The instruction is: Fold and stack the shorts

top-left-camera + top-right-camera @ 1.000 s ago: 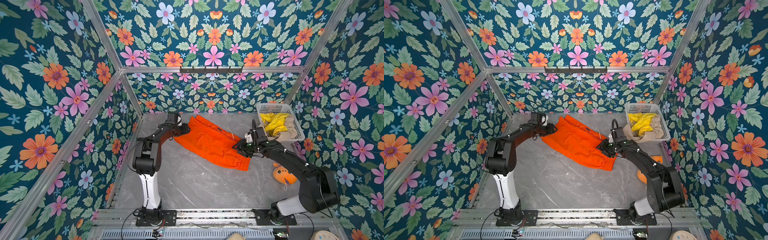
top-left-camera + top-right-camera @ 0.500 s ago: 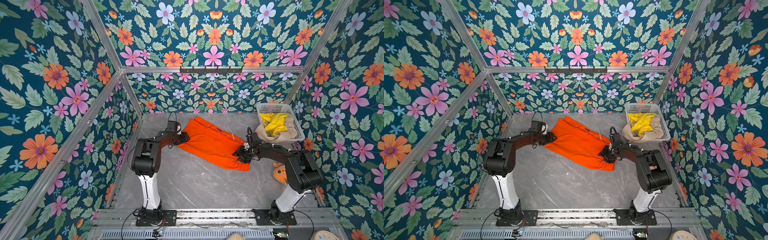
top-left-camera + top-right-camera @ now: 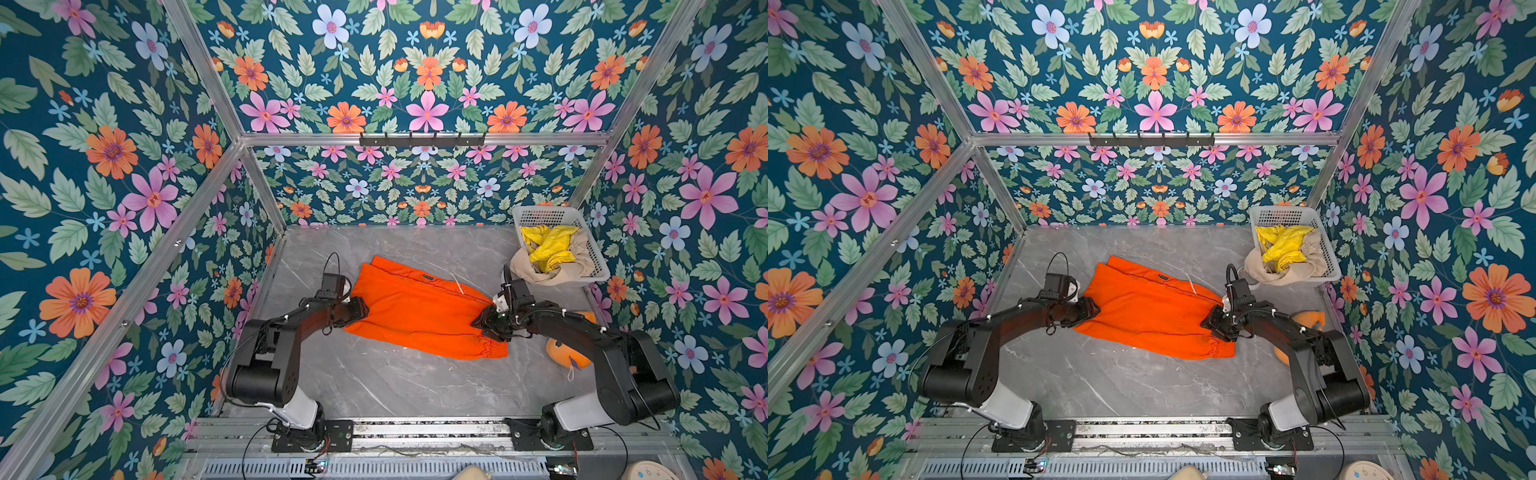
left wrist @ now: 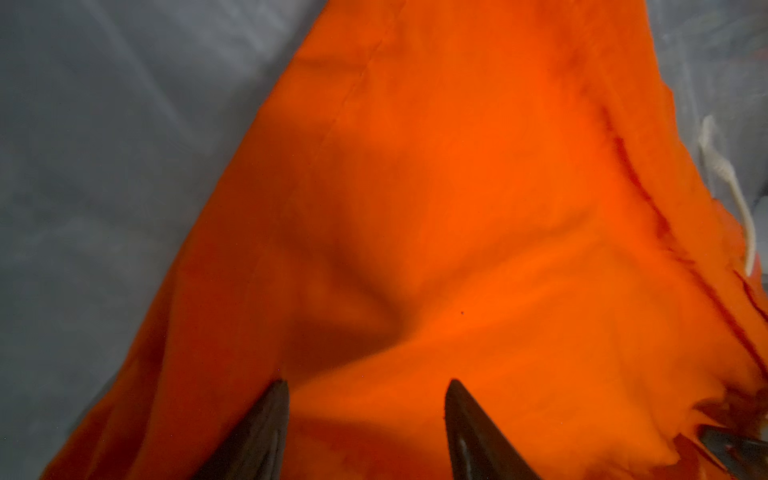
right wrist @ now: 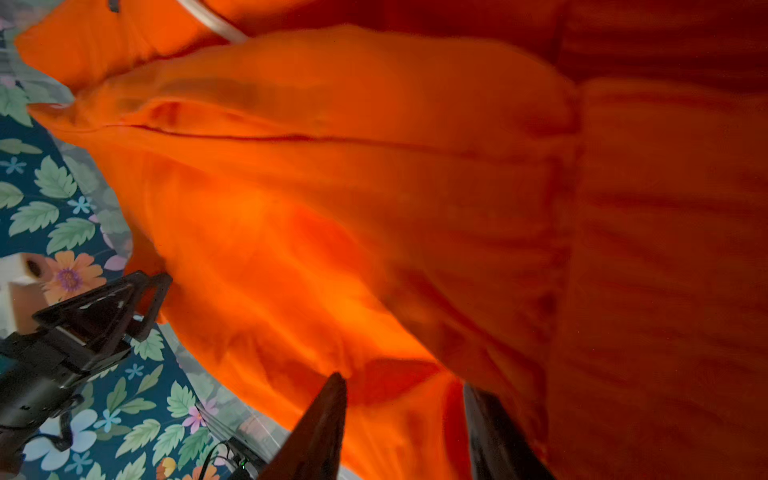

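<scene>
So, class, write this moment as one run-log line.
orange shorts: stretched between hands | left hand: gripping leg end | right hand: gripping waistband end | yellow shorts, beige shorts: in basket

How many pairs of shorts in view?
3. The orange shorts lie spread across the table; the yellow shorts are bunched in the white basket; the beige shorts are there too, draped over its rim. More may be hidden underneath.
</scene>
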Motion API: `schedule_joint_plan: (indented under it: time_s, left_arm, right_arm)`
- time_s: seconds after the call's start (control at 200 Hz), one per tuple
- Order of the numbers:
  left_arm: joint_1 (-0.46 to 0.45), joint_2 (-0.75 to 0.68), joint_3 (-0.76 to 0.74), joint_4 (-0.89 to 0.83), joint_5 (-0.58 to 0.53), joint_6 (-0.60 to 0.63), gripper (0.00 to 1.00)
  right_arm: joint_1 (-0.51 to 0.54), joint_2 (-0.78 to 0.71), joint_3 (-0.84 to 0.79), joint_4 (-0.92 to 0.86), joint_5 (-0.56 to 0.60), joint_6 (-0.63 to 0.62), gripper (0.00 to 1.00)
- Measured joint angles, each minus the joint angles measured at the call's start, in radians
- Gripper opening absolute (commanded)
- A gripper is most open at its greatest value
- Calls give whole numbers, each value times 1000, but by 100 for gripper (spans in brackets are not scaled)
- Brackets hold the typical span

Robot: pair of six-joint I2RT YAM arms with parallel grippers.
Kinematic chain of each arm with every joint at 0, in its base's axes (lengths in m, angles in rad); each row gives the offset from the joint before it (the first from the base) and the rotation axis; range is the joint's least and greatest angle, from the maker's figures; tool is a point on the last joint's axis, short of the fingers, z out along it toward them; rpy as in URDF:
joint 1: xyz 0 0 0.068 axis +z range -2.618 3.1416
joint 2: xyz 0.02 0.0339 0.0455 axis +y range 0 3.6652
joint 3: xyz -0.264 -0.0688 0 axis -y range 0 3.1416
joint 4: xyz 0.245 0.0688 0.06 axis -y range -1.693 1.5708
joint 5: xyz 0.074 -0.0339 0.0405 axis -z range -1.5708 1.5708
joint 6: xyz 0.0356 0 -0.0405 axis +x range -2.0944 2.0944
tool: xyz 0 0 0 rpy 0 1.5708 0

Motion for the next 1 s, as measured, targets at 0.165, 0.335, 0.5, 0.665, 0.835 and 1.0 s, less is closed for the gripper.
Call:
schedule_joint_plan:
  time_s: [0.165,0.335,0.5,0.665,0.835,1.0]
  left_arm:
    - [-1,-127,67,-45,13,-17,55]
    - [-9,-35,230,-55,35,-3,50]
    - [-14,135,361,-60,56,21,49]
    - [-21,261,429,-58,90,37,50]
    - [-23,342,470,-51,103,40,52]
    - [-23,427,534,-32,103,40,53]
  right_arm:
    - [26,-82,96,-41,2,-23,47]
    - [113,16,229,-32,12,-23,46]
    - [223,241,431,5,19,-31,46]
    - [269,449,565,39,-1,-29,45]
    - [272,589,674,54,-23,-18,45]
    - [262,660,752,56,-17,0,45]
